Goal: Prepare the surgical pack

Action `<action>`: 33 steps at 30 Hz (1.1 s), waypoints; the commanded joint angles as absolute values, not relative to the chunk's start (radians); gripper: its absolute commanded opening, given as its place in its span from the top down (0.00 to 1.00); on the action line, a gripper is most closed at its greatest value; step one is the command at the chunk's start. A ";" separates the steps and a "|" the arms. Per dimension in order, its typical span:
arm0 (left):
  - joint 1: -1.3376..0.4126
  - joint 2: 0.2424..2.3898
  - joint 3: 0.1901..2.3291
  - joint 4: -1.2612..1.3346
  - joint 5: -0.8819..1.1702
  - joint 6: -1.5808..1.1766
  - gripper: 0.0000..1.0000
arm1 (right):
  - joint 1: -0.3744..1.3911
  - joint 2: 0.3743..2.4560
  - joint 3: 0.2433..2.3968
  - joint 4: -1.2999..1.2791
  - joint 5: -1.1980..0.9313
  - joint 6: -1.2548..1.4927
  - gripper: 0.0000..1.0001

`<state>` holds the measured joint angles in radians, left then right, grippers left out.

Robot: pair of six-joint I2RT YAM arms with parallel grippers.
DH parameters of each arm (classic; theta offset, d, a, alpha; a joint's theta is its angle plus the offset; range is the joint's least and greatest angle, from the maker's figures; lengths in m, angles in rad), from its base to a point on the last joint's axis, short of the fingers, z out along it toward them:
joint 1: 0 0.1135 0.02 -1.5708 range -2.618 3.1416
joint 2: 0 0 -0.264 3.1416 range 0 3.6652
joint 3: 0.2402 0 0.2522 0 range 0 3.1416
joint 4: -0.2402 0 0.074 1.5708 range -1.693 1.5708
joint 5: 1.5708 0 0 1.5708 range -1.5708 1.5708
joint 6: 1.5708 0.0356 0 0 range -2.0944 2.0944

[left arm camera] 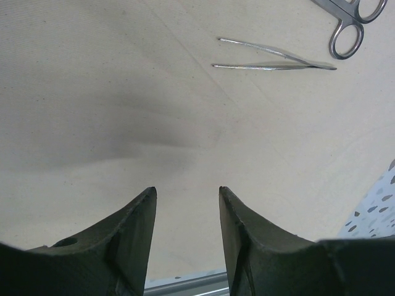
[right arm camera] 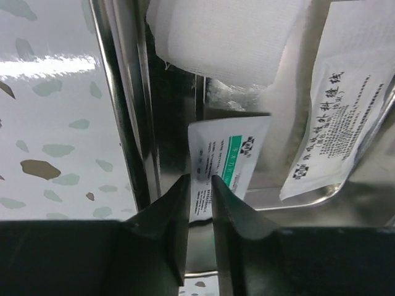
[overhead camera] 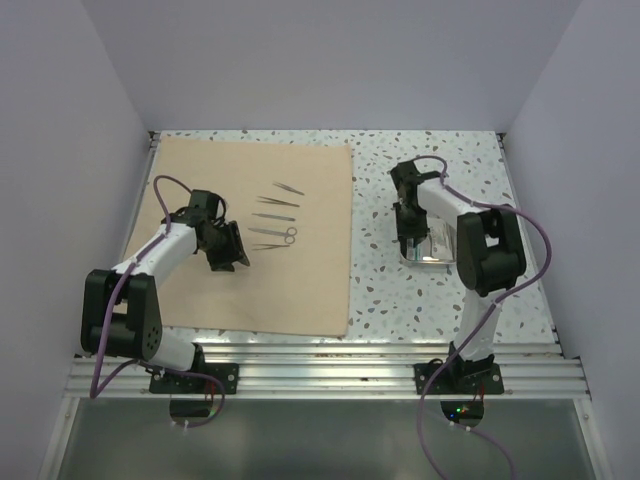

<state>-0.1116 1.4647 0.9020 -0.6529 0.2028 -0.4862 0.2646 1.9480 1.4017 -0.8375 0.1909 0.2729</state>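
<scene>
1. Releasing the small white green-striped packet (right arm camera: 231,157) at its near edge, the right gripper (right arm camera: 199,185) jaws are opening around it inside the shiny rectangular steel tray (right arm camera: 126,92); it is probably light, floppy and slick.
2. The left gripper (left arm camera: 187,194) is hovering, jaws apart, over the large tan square cloth (left arm camera: 123,92).

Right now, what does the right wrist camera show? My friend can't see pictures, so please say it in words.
The right claw is letting go of the bottom edge of a small white packet with a green stripe, inside a shiny steel tray. White gauze sits above it, a bigger printed packet to the right, and speckled table on the left.
</scene>
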 commanded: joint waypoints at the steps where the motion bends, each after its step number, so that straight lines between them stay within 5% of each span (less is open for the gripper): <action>1: -0.103 1.459 0.923 -0.632 0.222 -0.486 0.51 | 0.276 1.954 1.468 -0.845 0.209 0.252 0.66; 9: -0.103 1.486 0.974 -0.617 0.259 -0.592 0.53 | 0.343 1.827 1.526 -0.940 0.219 0.238 0.48; 18: -0.159 1.563 1.049 -0.659 0.221 -1.041 0.45 | 0.476 1.675 1.476 -0.962 0.118 0.261 0.43; 26: -0.317 1.747 1.350 -0.885 0.008 -1.547 0.46 | 0.476 1.534 1.350 -0.940 0.109 0.215 0.43; 33: -0.330 1.844 1.348 -0.880 0.003 -1.746 0.46 | 0.476 1.447 1.270 -0.911 0.041 0.230 0.42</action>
<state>-0.3351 1.8065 1.3380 -0.8185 0.0555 -1.5833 0.4767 1.5101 1.2926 -0.9298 0.0826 0.2382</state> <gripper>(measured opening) 0.543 0.582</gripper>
